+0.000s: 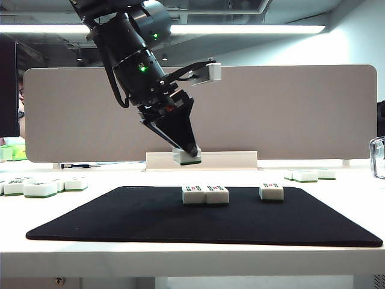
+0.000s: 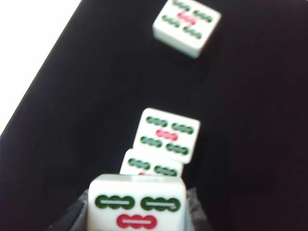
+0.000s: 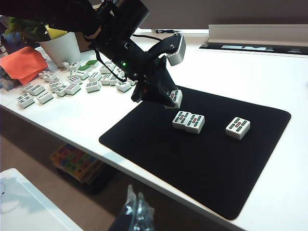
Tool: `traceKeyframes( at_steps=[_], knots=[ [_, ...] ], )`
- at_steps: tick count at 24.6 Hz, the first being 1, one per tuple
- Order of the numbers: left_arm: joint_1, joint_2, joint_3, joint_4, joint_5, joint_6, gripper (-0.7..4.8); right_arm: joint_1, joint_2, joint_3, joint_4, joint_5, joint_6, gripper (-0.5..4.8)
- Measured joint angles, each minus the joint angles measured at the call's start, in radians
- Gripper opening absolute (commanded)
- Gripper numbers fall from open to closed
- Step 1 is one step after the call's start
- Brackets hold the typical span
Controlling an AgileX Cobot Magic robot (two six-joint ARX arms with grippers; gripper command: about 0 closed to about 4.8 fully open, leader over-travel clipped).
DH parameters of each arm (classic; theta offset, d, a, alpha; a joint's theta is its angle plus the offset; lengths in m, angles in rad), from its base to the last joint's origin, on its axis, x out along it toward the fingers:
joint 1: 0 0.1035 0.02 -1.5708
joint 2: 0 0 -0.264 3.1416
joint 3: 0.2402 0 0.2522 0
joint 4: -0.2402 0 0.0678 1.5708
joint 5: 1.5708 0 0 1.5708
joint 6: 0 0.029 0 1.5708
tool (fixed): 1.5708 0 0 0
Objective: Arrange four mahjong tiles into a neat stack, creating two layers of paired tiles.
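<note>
Black matting [image 1: 120, 223] covers the middle of the white desk [image 1: 192, 259], and three of the four mahjong tiles lie on it face up. Two of them form a pair [image 1: 205, 194] set side by side and touching, near the centre of the mat; they show in the right wrist view as well [image 3: 188, 121]. A third tile, the single tile [image 1: 271, 191], lies apart from the pair on the right side of the mat in the exterior view.

Above the pair and a little to its left in that view hangs the left gripper [image 1: 187, 154], pointing down at a slant, its jaws closed on the fourth tile [image 1: 186, 156], which is well clear of the mat. The left wrist view shows this held tile [image 2: 137, 204] close up between the dark fingers, its face with green and red marks turned to the camera, with the pair and the single tile beyond it on the mat.

No second layer exists yet; the pair is bare on top.

Spare tiles [image 3: 67, 82] lie scattered on the desk to the left of the mat, beside an orange cloth [image 3: 24, 62] and a white cup [image 3: 62, 48].

Only a dark sliver of the right gripper [image 3: 137, 214] shows at the edge of its own wrist view, low beside the desk, and its jaws are shut on nothing.
</note>
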Motion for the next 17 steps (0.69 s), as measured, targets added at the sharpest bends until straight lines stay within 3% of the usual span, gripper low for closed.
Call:
traceKeyframes(
  at_steps=[6,17],
  knots=[
    [0.001,0.036,0.001,0.022,0.04,0.117,2.04,0.0,0.0,0.0,0.0,0.0,0.0,-0.01],
    [0.001,0.087,0.001,0.034,0.039,0.121,2.04,0.0,0.0,-0.001,0.0,0.0,0.0,-0.01]
  ],
)
